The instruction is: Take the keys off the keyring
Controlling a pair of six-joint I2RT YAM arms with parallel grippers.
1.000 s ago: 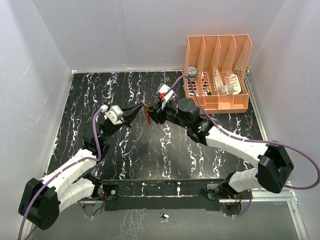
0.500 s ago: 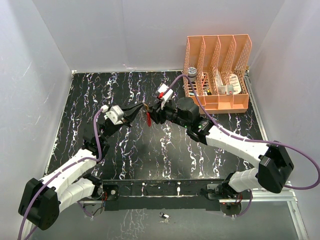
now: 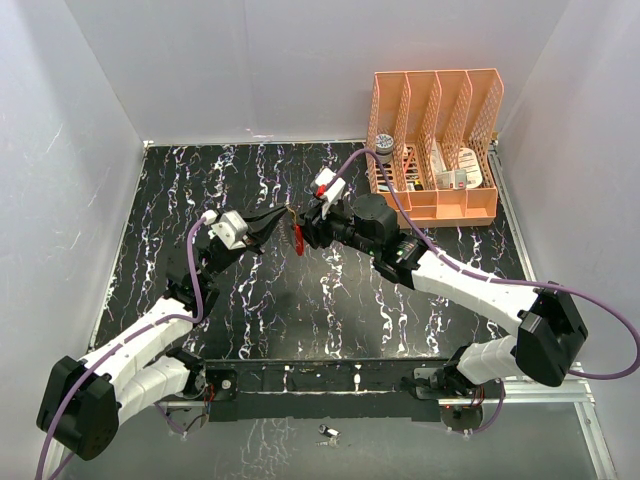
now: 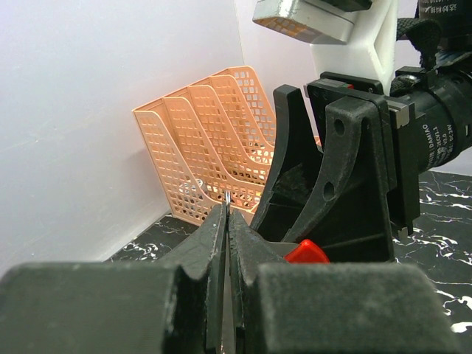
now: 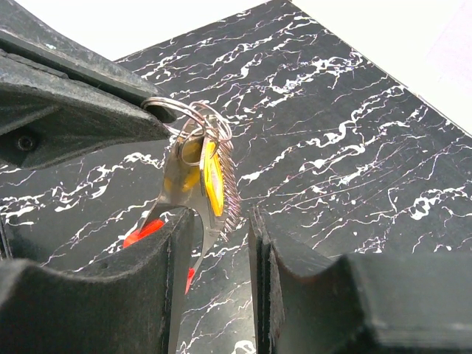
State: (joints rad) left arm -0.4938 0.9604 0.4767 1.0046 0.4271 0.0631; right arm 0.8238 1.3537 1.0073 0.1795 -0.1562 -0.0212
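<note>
The keyring [image 5: 179, 110], a thin metal wire loop, is pinched above the black marbled table by my left gripper [image 3: 283, 218], which is shut on it. In the left wrist view only a metal sliver shows between the closed tips of the left gripper [image 4: 227, 210]. Hanging from the ring is a yellow key [image 5: 212, 181] with a toothed edge and a red key [image 5: 141, 233] [image 3: 298, 237]. My right gripper [image 5: 217, 236] faces the left one with its jaws open, and the lower ends of the keys hang between its fingers [image 5: 155, 287].
An orange mesh file organiser [image 3: 435, 150] [image 4: 206, 147] with small items in it stands at the back right. White walls enclose the table on three sides. A small metal piece [image 3: 327, 432] lies below the arm bases.
My right gripper's jaws have spread a little around the hanging keys. Both arms have stayed almost where they were.
</note>
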